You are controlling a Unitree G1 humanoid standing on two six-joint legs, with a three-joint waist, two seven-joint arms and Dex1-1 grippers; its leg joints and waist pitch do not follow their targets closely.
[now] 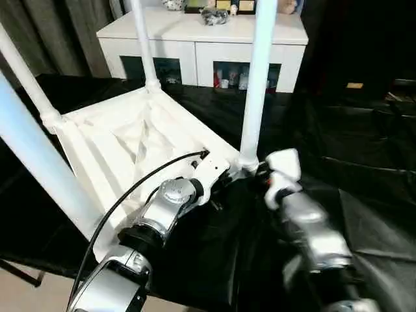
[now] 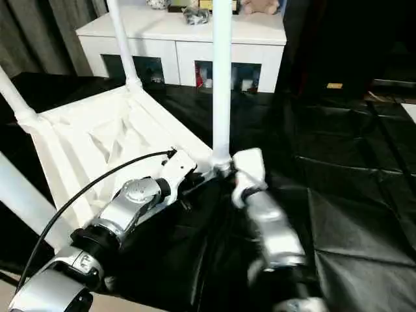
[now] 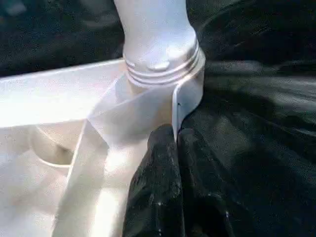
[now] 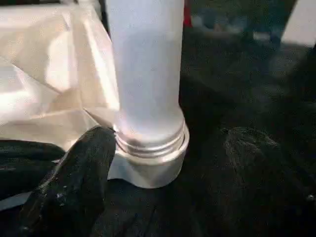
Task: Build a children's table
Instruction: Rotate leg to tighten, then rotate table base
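White table upside down, all legs look seated

White plastic children's table (image 1: pixel 130 140) lies top-down on the black-sheeted desk (image 2: pixel 351 195), ribbed underside up. Going left to right I count four legs standing up from the corners: the near left leg (image 1: pixel 32 156), big and blurred against my camera, the far left leg (image 1: pixel 26 81), the back leg (image 1: pixel 142 39), and the near right leg (image 1: pixel 259 78) in its corner socket (image 3: pixel 163 69).

My left gripper (image 3: pixel 170 163) is pressed together, its tip against the rim wall just under that socket, pinching that thin wall between its fingers. My right gripper (image 4: pixel 153 177) sits at the same socket from the other side, jaws spread on either side of the collar, one finger (image 4: pixel 79 168) touching it, not clamped on the leg.

My judgement: the build is nearly done. Probably left: confirm this last leg is tight, then flip the table upright. White cabinet (image 1: pixel 201 39) stands behind, not involved.
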